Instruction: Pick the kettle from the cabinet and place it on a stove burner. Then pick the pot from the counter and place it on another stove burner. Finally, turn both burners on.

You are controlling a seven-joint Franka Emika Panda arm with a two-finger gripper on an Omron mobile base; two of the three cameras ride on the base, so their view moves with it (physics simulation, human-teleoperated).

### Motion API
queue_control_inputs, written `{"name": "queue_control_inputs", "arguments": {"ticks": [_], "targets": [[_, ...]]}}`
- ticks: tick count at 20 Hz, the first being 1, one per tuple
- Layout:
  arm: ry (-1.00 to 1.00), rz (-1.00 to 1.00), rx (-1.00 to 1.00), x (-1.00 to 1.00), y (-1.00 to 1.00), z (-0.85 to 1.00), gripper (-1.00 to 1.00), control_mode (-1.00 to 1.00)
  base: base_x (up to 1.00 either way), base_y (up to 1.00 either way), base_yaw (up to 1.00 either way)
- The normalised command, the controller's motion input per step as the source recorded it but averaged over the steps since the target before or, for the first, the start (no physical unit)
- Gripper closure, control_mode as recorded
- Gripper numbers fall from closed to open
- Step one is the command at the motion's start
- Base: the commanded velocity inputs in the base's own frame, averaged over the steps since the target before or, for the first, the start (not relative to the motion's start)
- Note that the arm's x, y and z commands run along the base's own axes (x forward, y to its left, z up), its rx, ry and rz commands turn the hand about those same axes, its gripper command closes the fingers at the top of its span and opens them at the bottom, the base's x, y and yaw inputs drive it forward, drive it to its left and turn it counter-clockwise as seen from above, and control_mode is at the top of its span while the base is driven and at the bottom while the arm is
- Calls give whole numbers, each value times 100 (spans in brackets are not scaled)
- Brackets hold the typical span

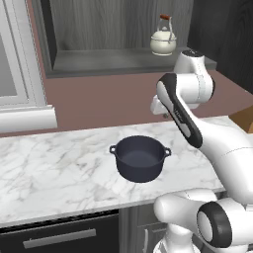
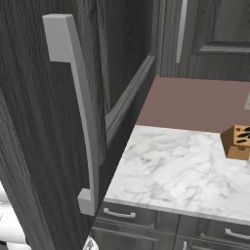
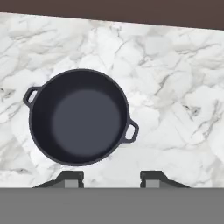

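White marble tabletop spreads wide under my cameras, with bare slab on every side of the pot; its front edge runs just below the pot in the left base view. Behind it, the open cabinet sits above the wall, and the kettle stands upright near the right end of its shelf, well back from the shelf's front lip. A knife block rests far off on the right. From the hand view I look straight down past the jaws, which stand apart, hovering clear above the pot and holding nothing.
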Motion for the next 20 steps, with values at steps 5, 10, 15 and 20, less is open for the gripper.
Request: {"name": "queue_control_inputs", "arguments": {"ticks": [5,10,15,20], "targets": [[-10,0,-1,0,0,10,-100,-100,0,0,0],[-19,0,-4,-4,0,23,-100,-100,0,0,0],[-16,0,-1,-6,-1,28,-100,-100,0,0,0],[-14,0,0,-2,-7,34,-100,-100,0,0,0]]}}
